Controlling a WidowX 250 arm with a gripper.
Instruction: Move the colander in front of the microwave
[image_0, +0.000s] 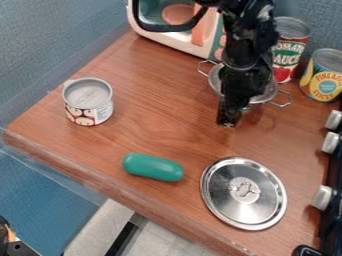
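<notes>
Colander (215, 79), thin metal by the look of it, sits upright on the table just beside the near corner of the microwave (186, 44), off to one side of its front, with the black claw (227, 120) hanging down over it. Whether that claw stands wide or narrow, or has hold of anything, I cannot tell, since the dark parts run together. The bowl should be light for its size and stiff, not likely to break, but its smooth metal could slip or swivel under a poor hold. The rim looks the surest place to take it; the wire handle (200, 67) on the microwave's side would serve too, though a lift from one end may let the bowl tip. The table (157, 120) has a smooth brown wood-grain top, so a low slide might do as well as a lift. A red-and-green can (289, 60) stands close behind the colander, with a yellow can (323, 77) next along. Nearer the front edge lie a metal lid (217, 195) and a green rounded block (152, 167), and a small can (89, 107) stands well apart from them. Black stove knobs' panel aside, blue-grey wall (53, 40) backs it all.
</notes>
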